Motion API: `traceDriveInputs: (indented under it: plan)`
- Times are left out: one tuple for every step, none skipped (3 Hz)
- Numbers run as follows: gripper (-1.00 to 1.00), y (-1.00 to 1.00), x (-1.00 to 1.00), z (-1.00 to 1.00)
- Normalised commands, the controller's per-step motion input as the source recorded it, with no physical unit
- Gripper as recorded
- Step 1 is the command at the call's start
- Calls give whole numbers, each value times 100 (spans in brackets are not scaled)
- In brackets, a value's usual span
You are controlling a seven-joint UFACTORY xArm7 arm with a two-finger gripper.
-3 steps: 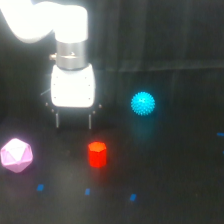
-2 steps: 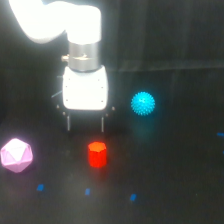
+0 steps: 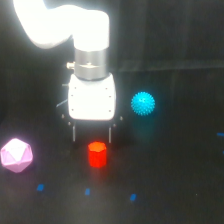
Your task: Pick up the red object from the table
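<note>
Hand (image 3: pixel 92 133) spread above red object (image 3: pixel 97 154) on table (image 3: pixel 175 185).

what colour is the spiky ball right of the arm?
Cyan: the spiky ball shows in the exterior view, the only view.

red object (image 3: pixel 97 154) upright on black table (image 3: pixel 170 200)

We're looking at darkness on every side: no wall, window or furniture is showing itself anywhere behind the scene. The black surface (image 3: pixel 165 200) is running flat right across the exterior view and merging upward into the same blackness, so we're finding no clear edge (the picture is quite blurred). A few small blue marks (image 3: pixel 87 191) are dotting it near the bottom. Strong light is falling from above, while the surroundings are swallowing it whole.
</note>
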Motion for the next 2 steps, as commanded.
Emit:
traceDriveInputs:
  plan:
    - [54, -44, -34, -44]
    - [63, -35, 63, -15]
